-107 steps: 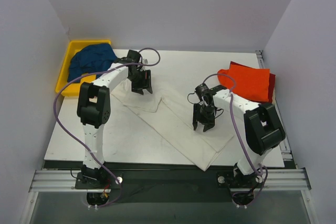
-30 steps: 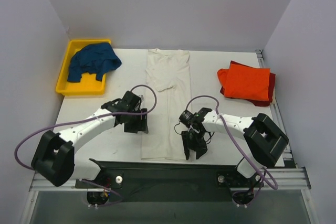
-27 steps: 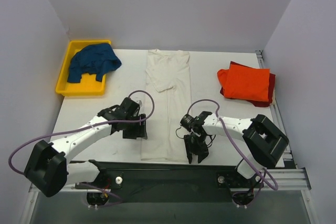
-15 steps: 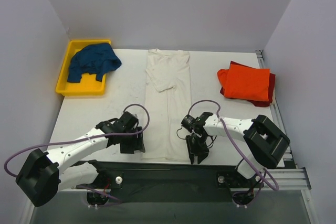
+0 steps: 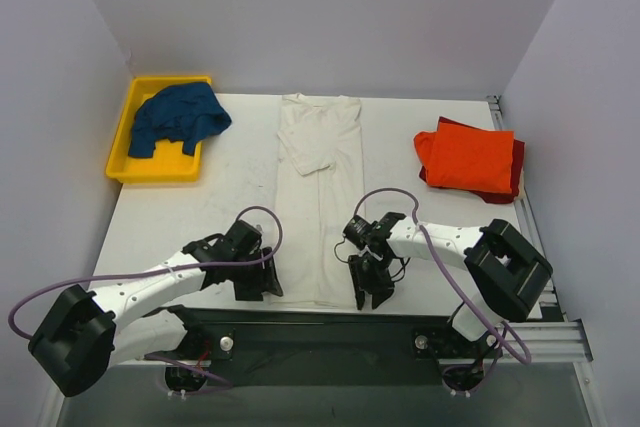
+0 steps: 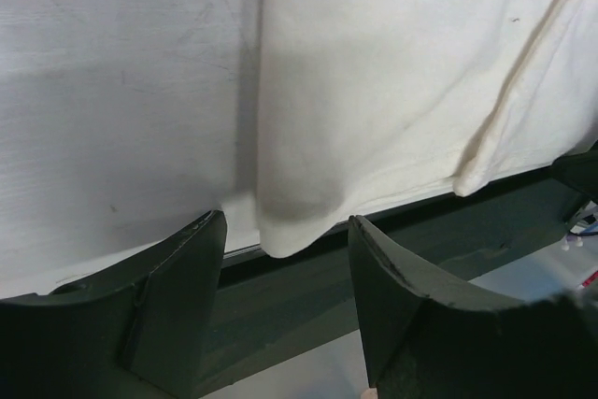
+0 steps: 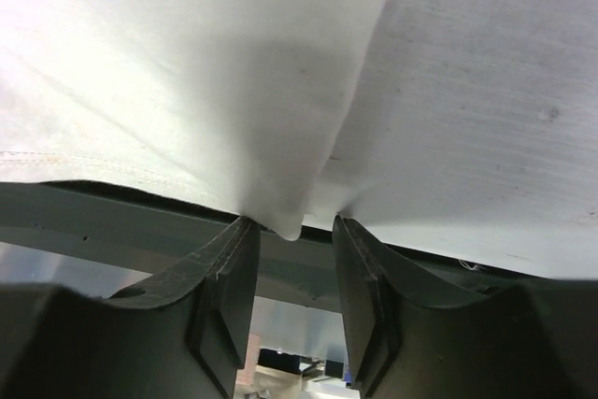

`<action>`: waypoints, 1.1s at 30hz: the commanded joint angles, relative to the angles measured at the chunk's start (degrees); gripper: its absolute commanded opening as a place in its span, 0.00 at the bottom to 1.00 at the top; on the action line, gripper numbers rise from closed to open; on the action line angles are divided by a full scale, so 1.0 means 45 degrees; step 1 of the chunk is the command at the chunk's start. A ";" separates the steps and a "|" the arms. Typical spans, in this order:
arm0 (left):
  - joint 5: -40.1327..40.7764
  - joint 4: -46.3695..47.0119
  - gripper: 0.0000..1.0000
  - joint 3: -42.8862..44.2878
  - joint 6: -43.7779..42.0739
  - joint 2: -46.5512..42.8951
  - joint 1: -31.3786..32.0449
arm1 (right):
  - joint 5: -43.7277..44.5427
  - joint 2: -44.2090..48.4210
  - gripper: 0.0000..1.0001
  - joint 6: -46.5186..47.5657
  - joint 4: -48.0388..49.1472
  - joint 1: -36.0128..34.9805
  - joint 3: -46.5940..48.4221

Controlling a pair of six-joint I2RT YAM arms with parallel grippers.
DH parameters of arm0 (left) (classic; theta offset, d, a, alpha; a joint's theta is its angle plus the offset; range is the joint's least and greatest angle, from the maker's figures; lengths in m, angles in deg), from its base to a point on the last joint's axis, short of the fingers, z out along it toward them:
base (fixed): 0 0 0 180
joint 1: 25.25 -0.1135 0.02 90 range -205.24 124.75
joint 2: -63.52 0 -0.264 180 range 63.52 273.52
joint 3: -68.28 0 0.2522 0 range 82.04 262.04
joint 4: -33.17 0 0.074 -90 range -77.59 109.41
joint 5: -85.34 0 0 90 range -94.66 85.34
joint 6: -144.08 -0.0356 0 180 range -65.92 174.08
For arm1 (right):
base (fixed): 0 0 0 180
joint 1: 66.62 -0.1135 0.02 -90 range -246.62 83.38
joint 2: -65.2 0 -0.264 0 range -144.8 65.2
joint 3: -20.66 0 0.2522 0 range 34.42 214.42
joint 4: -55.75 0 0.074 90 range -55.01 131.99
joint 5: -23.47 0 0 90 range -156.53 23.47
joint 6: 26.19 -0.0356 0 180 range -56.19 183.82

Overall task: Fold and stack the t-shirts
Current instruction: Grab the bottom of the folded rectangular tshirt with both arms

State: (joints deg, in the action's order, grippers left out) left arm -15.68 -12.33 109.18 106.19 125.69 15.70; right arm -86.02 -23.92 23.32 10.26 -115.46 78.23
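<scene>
The large off-white t-shirt (image 5: 320, 197) lies as a long narrow strip from the back of the table to its near edge. My left gripper (image 5: 266, 285) is open at the shirt's near left corner. In the left wrist view (image 6: 286, 259) that corner of the shirt (image 6: 392, 72) hangs over the table edge between the fingers, unpinched. My right gripper (image 5: 371, 294) is open at the near right corner. In the right wrist view (image 7: 288, 249) the shirt's (image 7: 187, 63) tip sits between the fingertips with gaps on both sides. The orange-red shirt (image 5: 468, 157) lies folded on a dark red one (image 5: 517, 169). The dark blue shirt (image 5: 178, 115) is crumpled in the bin.
The yellow bin (image 5: 118, 162) stands at the back left corner. The white table (image 5: 200, 217) ends at a dark rail (image 5: 320, 322) just under both grippers. Purple cables loop from both arms over the table.
The off-white shirt, earlier spread diagonally, now lies as a straight strip. Both grippers have slid down its sides to the near hem corners, the left one farther.
</scene>
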 commanded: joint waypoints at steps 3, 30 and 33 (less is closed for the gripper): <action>-0.0284 0.0786 0.64 -0.0405 0.0098 0.0305 0.0080 | -0.0045 0.0450 0.40 -0.0045 -0.0333 -0.0045 0.0459; -0.0753 0.0492 0.00 -0.0990 -0.0215 0.0189 0.0080 | -0.0474 0.0390 0.00 -0.0455 -0.0215 -0.0084 0.0186; -0.0850 0.0492 0.00 -0.1186 -0.0098 -0.0202 0.0080 | -0.0553 0.0546 0.00 -0.0553 -0.0196 -0.0162 -0.0029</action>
State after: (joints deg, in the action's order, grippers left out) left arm -20.14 -7.87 105.59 106.00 126.15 15.70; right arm -87.68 -24.14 22.04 11.60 -115.50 78.82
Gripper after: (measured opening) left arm 0.126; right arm 0.045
